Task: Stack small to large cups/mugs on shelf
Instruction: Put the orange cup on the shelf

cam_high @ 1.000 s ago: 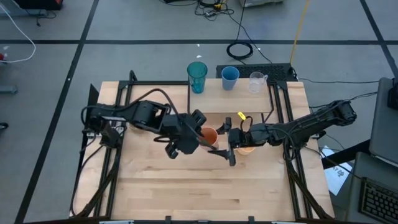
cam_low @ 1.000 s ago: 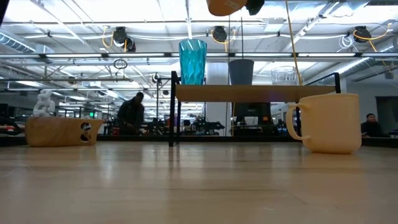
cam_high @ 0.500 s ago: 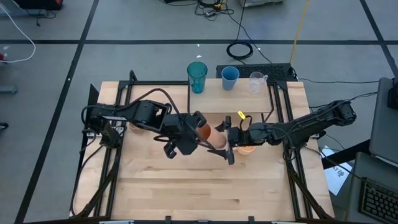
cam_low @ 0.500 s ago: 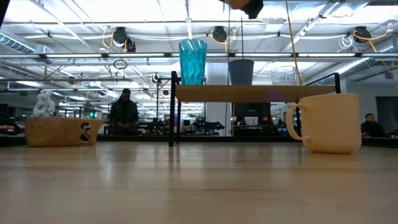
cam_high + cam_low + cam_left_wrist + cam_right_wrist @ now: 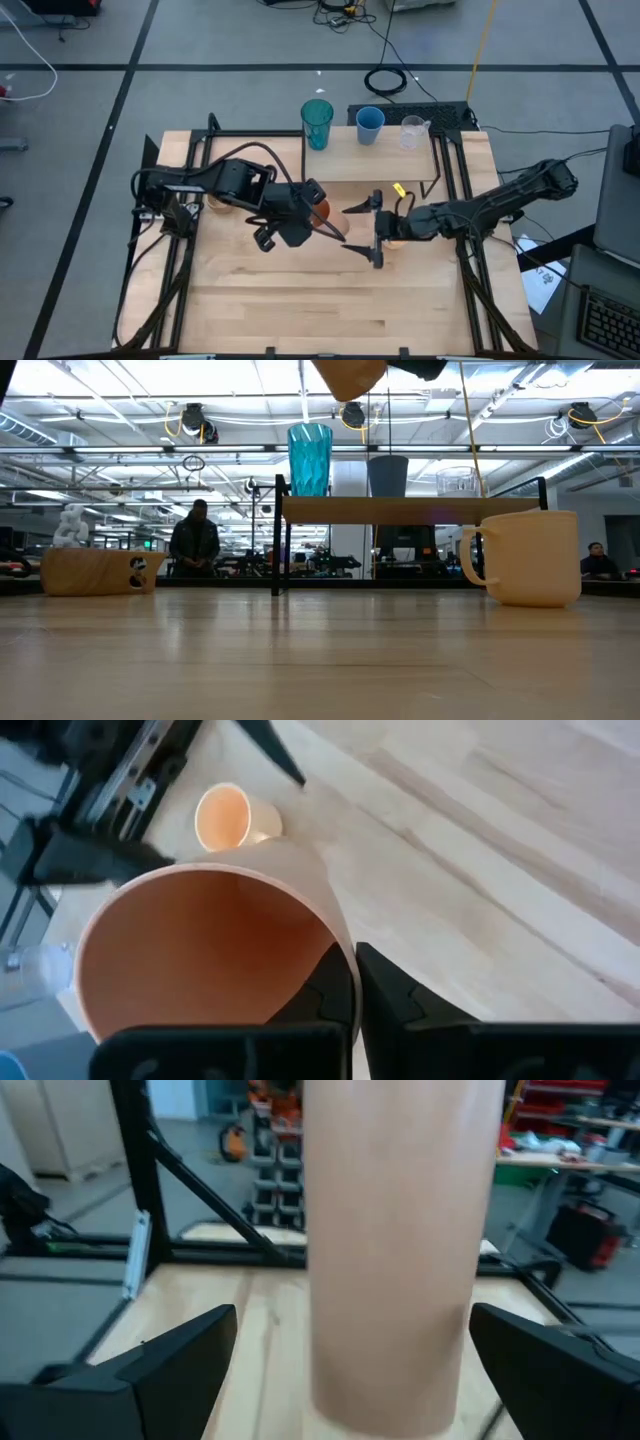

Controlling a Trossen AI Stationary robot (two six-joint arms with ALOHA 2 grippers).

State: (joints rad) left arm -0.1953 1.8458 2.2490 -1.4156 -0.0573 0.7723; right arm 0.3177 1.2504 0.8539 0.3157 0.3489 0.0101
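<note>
Tumbler [image 5: 317,123], blue cup [image 5: 369,124], clear cup [image 5: 412,132] crowd the shelf's [image 5: 370,165] back edge.

this is a big open robotics lab or workshop: an exposed ceiling of trusses [image 5: 120,430] and ducts, grey floor with dark tape lines [image 5: 120,100], loose cables [image 5: 385,80] behind the worktop [image 5: 300,300], a person [image 5: 195,540] at distant benches, and red storage bins [image 5: 560,1105] on racks.
</note>
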